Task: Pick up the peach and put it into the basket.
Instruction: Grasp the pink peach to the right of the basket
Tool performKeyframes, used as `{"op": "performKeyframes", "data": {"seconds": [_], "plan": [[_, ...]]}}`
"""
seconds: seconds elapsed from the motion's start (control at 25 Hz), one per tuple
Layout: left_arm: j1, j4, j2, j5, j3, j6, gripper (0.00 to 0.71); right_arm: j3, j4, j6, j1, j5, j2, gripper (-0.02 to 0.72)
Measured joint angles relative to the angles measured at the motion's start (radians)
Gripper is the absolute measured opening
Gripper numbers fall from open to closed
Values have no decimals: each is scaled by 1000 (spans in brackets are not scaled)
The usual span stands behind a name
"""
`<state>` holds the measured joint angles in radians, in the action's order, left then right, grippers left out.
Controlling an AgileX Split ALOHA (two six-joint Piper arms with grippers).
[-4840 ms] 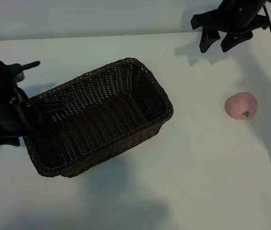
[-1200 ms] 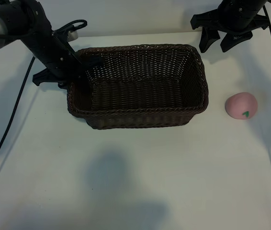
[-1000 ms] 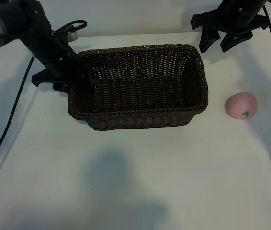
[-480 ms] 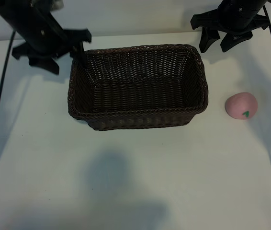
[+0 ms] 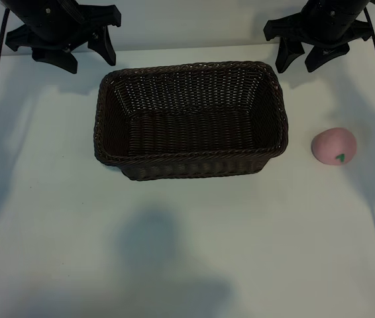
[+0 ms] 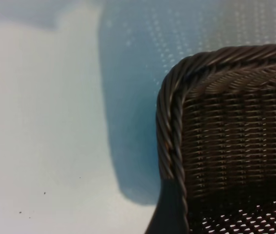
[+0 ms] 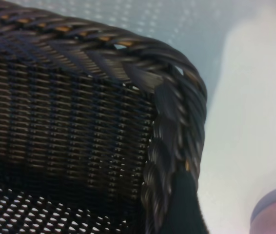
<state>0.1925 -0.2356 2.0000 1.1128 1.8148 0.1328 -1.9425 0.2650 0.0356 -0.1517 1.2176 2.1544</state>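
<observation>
peach (image 5: 334, 146) sits on table (image 5: 187, 252) just right of basket (image 5: 191, 119), untouched. basket empty. left gripper (image 5: 81, 54) and right gripper (image 5: 305, 58) both spread open, holding nothing, hang at far corners. pick and drop not yet begun.

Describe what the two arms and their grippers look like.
Both are matte black. The left gripper and right gripper each end in two blunt, angular prongs splayed from a chunky body. A thin black cable trails from each arm down across the white table. No markings are visible.

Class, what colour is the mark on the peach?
Green, on the pink peach; clearest in the exterior view.
</observation>
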Motion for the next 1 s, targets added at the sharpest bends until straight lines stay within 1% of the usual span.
{"op": "performKeyframes", "data": {"seconds": [0.4, 0.6, 0.72, 0.8, 0.92, 1.0], "plan": [[0, -20, 0, -1, 0, -14, 580, 0, 0, -22, 0, 0, 0, 525], [0, -20, 0, -1, 0, -15, 576, 0, -1, -23, 0, 0, 0, 525], [0, -20, 0, -2, 0, -15, 576, 0, -13, -26, 0, 0, 0, 525], [0, -20, 0, -2, 0, -15, 574, 0, -52, -46, 0, 0, 0, 525], [0, -20, 0, -3, 0, -15, 575, 8, -137, -108, 0, 0, 0, 525], [0, -20, 0, -3, 0, -15, 575, 28, -168, -125, 3, -1, 0, 525]]}}
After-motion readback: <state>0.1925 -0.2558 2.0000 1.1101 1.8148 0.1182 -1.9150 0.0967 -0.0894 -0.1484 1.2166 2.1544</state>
